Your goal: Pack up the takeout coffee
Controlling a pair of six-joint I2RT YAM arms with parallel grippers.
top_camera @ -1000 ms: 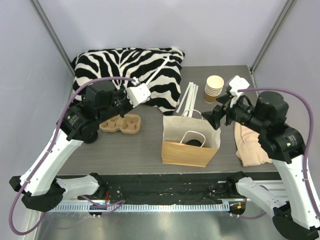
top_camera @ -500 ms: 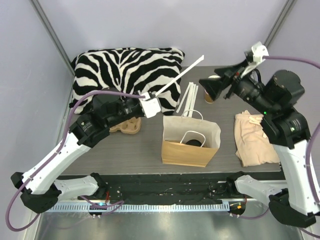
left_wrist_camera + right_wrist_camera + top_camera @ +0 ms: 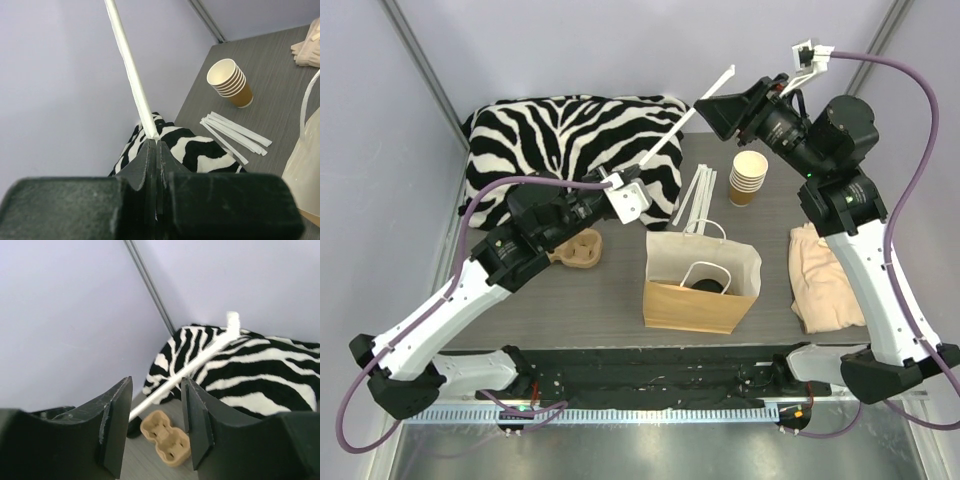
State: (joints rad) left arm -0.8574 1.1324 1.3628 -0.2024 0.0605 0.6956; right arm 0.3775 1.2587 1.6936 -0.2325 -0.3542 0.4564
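A round black shape [image 3: 703, 285], probably the takeout coffee's lid, sits low inside the open brown paper bag [image 3: 698, 305]; the cup body is hidden. My left gripper [image 3: 617, 187] is shut on the lower end of a white paper-wrapped straw [image 3: 675, 135], which points up and to the right. In the left wrist view the straw [image 3: 131, 65] rises from the closed jaws of the left gripper [image 3: 156, 142]. My right gripper [image 3: 712, 105] is open, raised high by the straw's upper end. In the right wrist view the straw [image 3: 200, 360] crosses between the jaws of the right gripper [image 3: 156, 390] without touching them.
A zebra pillow [image 3: 550, 130] lies at the back left. A tan cup carrier [image 3: 582, 250] sits under the left arm. A stack of lidless tan cups [image 3: 748, 178] and several wrapped straws [image 3: 695, 195] lie behind the bag. A beige cloth [image 3: 825, 280] lies at the right.
My left gripper has swung right and tilted the straw up. My right gripper has risen from beside the bag to the straw's upper end and stayed open.
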